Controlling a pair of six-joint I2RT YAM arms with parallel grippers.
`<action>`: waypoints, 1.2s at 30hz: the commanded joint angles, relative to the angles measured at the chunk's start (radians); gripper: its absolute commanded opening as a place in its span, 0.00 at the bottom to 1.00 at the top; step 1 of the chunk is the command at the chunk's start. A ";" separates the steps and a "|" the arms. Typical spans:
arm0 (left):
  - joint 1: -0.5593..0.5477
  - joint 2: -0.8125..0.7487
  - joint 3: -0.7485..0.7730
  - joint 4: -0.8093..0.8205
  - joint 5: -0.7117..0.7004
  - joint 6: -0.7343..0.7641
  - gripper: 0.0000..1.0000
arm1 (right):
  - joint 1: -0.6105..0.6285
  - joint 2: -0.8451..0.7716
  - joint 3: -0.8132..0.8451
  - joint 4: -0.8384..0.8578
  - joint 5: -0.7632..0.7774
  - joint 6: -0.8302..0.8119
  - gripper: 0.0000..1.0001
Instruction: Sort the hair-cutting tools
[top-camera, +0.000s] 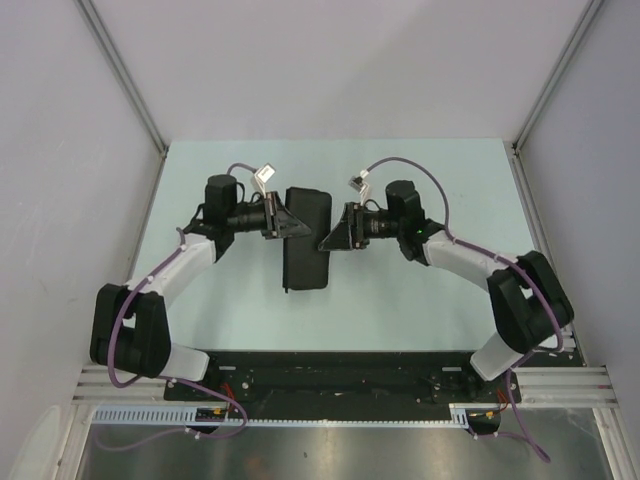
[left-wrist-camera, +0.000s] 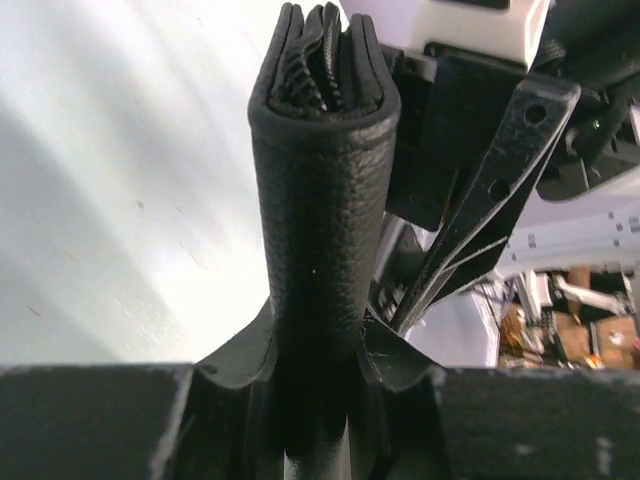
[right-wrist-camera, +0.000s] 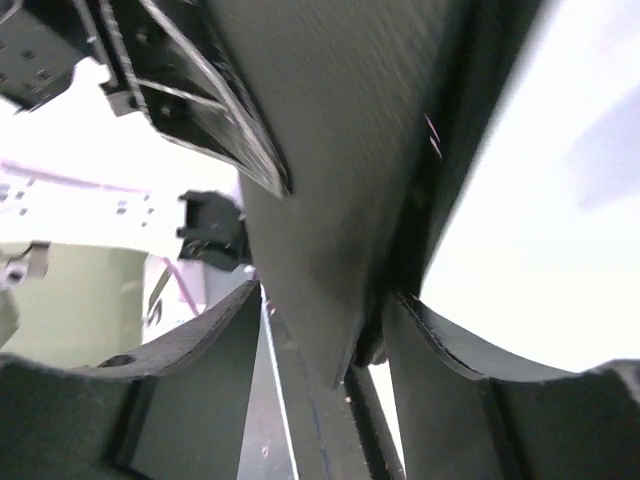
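Scene: a flat black case (top-camera: 306, 262) was held up above the middle of a pale table (top-camera: 420, 300), with one robot arm reaching in from each side.
Hair-cutting tools: no scissors or combs showed in any view. They were probably inside the case, though that is a guess.
Case's long axis: it ran straight away from the arm bases, from near to far.
Left gripper (top-camera: 284, 226): it was clamped on the case's left long edge, towards the far end. Both fingers pressed the leather, and the zip (left-wrist-camera: 318, 60) was visible along the rim.
Right gripper (top-camera: 334, 238): its jaws were parted around the opposite long edge, with a gap showing beside one finger, so it was not gripping.
Key relation: the case sat between the two grippers, each an equal reach away, and only the left one held it.
Next move, as judged: getting at the tools would likely mean working the zip while the left arm steadied the case.
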 joint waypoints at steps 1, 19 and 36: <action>0.027 -0.019 0.141 0.073 -0.062 -0.076 0.12 | -0.052 -0.125 0.022 -0.294 0.231 -0.153 0.62; 0.012 -0.001 0.457 0.046 -0.476 -0.330 0.32 | 0.250 -0.294 0.046 -0.224 0.728 -0.247 0.61; -0.054 -0.054 0.428 0.038 -0.639 -0.340 0.36 | 0.307 -0.147 0.229 -0.244 0.908 -0.387 0.50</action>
